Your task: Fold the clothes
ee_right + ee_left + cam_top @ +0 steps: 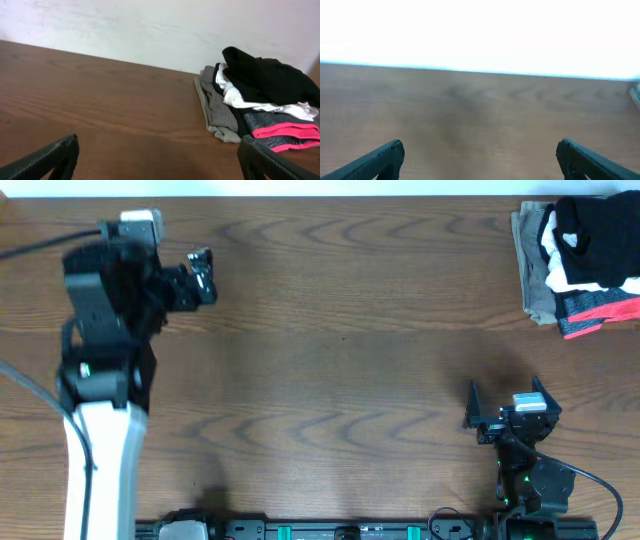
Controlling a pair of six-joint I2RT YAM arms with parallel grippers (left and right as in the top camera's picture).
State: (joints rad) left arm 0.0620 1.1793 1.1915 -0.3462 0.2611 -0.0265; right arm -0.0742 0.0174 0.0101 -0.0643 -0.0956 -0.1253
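The clothes, a black shirt [590,230], lie crumpled on top of a pile at the table's far right corner; the right wrist view shows the black shirt [270,80] draped over the other garments. My right gripper [505,398] stands open near the front right, well short of the pile, with only bare table between its fingers [159,156]. My left gripper [203,277] hovers open at the far left of the table, far from the shirt. In the left wrist view, the left gripper [480,160] has only wood grain under it.
Under the black shirt lie a white garment [250,102], a khaki-grey one [217,110] and a red-and-dark-striped one [282,127]. The brown wooden table [340,360] stretches between the arms. A pale wall [150,25] backs the far edge.
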